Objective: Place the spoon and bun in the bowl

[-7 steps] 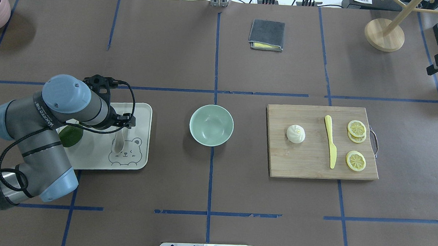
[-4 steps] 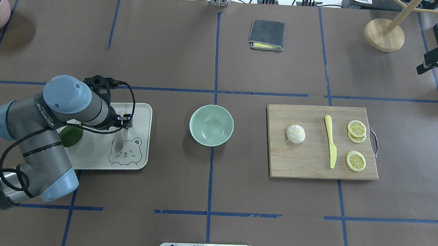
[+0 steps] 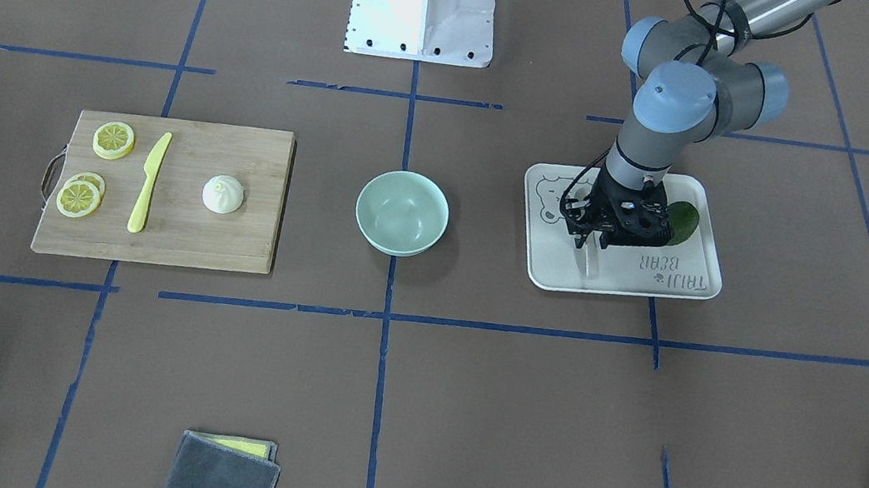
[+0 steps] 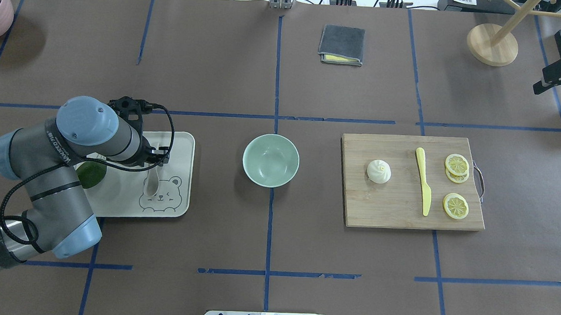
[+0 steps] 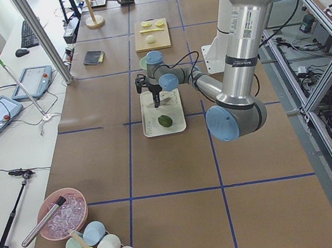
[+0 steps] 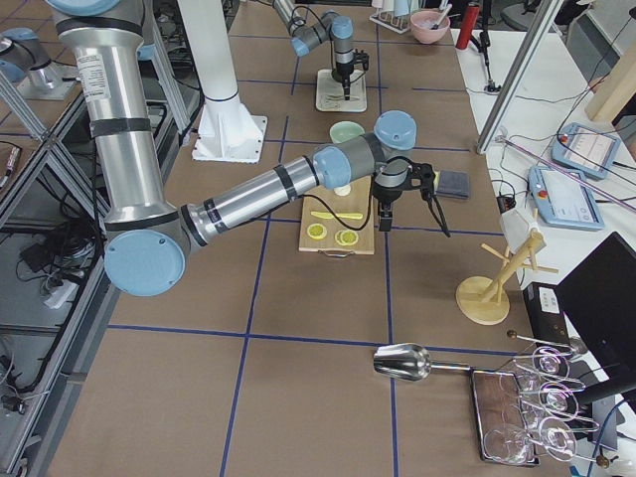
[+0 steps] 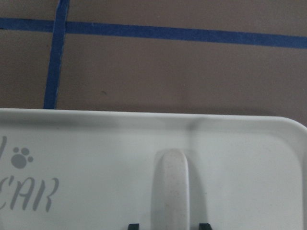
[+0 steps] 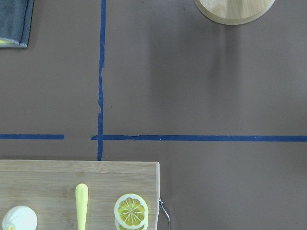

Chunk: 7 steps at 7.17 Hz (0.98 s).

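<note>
The pale spoon (image 4: 153, 182) lies on a cream bear tray (image 4: 181, 143), handle toward the table's far side. My left gripper (image 3: 592, 244) is down over that handle. In the left wrist view the spoon handle (image 7: 170, 187) lies between the two fingertips (image 7: 134, 226) with a gap on each side, so the gripper is open. The mint-green bowl (image 4: 271, 160) stands empty at the centre. The white bun (image 4: 379, 171) sits on the wooden cutting board (image 4: 392, 209). My right gripper (image 6: 383, 214) hovers beyond the board; it is open.
A dark green avocado (image 4: 90, 175) lies on the tray beside my left arm. A yellow knife (image 4: 423, 185) and lemon slices (image 4: 455, 206) lie on the board. A folded grey cloth (image 4: 341, 44) and a wooden stand (image 4: 492, 43) are at the far side.
My left gripper has stayed in place over the spoon handle. The black part of the right arm at the overhead view's right edge has moved a little up and left.
</note>
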Tool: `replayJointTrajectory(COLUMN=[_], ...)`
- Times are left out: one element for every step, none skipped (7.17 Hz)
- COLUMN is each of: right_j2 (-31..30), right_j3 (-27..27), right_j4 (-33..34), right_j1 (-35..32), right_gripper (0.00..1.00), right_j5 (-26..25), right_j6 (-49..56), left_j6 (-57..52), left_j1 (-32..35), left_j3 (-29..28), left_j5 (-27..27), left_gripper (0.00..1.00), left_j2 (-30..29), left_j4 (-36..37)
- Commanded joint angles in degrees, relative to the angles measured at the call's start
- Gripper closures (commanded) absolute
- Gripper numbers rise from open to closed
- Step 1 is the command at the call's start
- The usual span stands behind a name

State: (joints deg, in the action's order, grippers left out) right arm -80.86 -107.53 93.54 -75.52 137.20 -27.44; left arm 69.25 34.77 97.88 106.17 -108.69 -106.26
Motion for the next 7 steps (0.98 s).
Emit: replayJointTrajectory(right_j2=[0.09, 0.09, 0.09, 0.70, 0.79, 0.97, 1.06], right_j3=[-0.05, -0.74, -1.71, -2.24, -1.98, -1.89, -1.63], right_j4=[-0.02, -0.02, -0.02, -0.63, -4.38, -8.59, -13.16], right_j1=[0.02, 0.72, 2.38, 4.05, 7.02, 10.97, 15.62], right_gripper=[0.00, 0.00, 0.00, 0.00, 0.00, 0.00, 0.00], right_j5=[0.00, 0.00, -0.17, -0.26, -1.05, -3.84, -7.43], right_j6=[-0.59, -1.73, -3.83, -6.20, -10.74, -16.97, -23.21], left_j6=[-0.17, -0.17, -0.26, -0.43, -0.44, -0.35, 0.26], left_j1=[0.03, 0.03, 0.47, 0.99, 2.91, 5.11, 5.22], left_j3=[0.03, 0.29, 2.12, 5.01, 7.47, 8.28, 8.29], left_j5=[0.18, 0.35, 0.53, 0.36, 0.44, 0.53, 1.49], left_gripper=[0.98, 1.00, 1.00, 1.00, 1.00, 1.00, 1.00], left_j2=[-0.03, 0.06, 0.41, 0.93, 1.89, 1.38, 1.03], left_j4=[0.00, 0.09, 0.17, 1.31, 2.10, 2.54, 2.46])
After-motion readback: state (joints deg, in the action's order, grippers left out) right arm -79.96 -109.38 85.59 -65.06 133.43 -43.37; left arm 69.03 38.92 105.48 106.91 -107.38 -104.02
